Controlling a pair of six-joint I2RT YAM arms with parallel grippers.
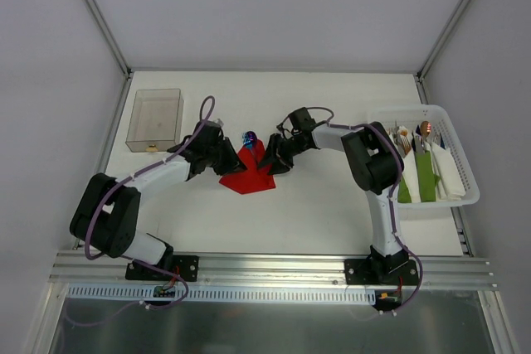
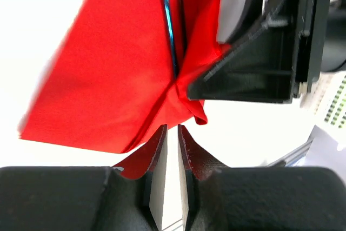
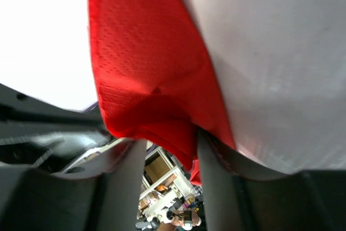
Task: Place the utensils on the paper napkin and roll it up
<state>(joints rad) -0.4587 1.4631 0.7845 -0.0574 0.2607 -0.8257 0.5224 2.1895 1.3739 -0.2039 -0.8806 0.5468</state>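
The red paper napkin (image 1: 247, 170) lies crumpled and partly lifted at the table's middle. The two utensils lie in its fold, their iridescent blue heads (image 1: 249, 137) sticking out at the far end. In the left wrist view their thin blue and purple handles (image 2: 172, 31) run down the napkin's crease (image 2: 113, 68). My left gripper (image 1: 228, 157) is at the napkin's left side; its jaws (image 2: 172, 128) stand a narrow slit apart with only table between them, tips just short of the napkin. My right gripper (image 1: 274, 161) is open, with a napkin fold (image 3: 157, 106) between its fingers (image 3: 212, 171).
A clear plastic box (image 1: 154, 119) stands at the back left. A white basket (image 1: 474, 192) at the right holds green napkin bundles (image 1: 426, 176), white napkins and copper-headed utensils (image 1: 425, 128). The two grippers are close together over the napkin.
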